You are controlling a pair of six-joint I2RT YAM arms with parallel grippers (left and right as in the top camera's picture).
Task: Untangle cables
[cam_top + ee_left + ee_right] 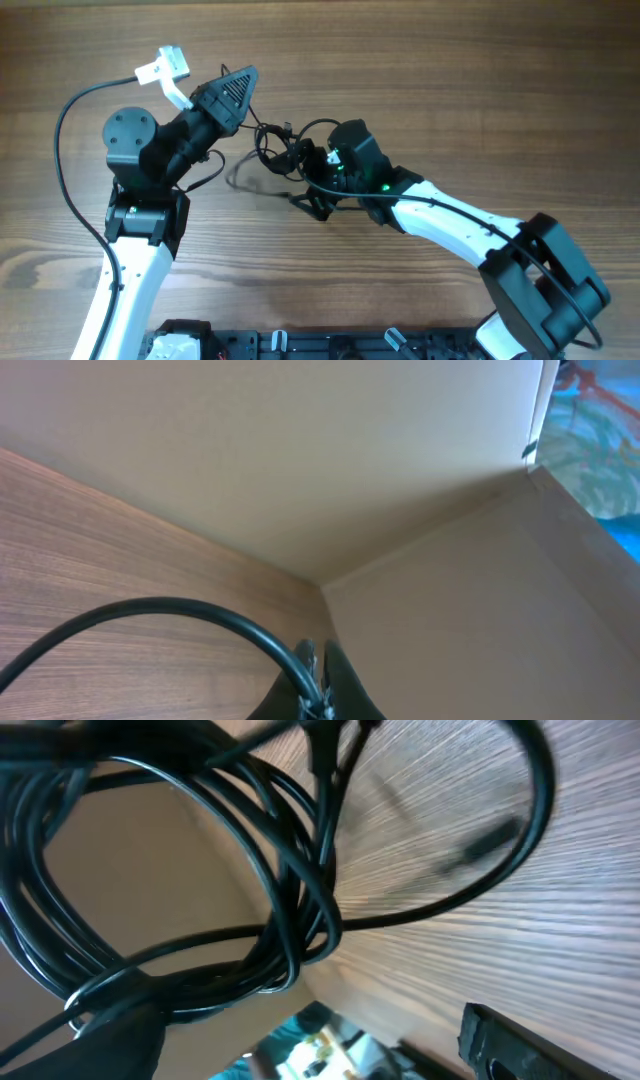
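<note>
The cables (278, 143) are thin black wires bunched in a small knot at mid-table, between the two arms. My left gripper (243, 82) is raised above and to the left of the knot. Its jaws stand shut, and a black cable (170, 606) curves in from the left into their gap (320, 660). My right gripper (302, 182) is at the knot, open. Up close, the looped cables (285, 910) hang over its left finger (105, 1035), and the right finger (520, 1042) stands apart with nothing on it.
A thicker black arm cable (62, 130) arcs left of the left arm to a white connector (165, 70). A black rack (300, 345) runs along the table's near edge. Beige walls (300, 460) close the far corner.
</note>
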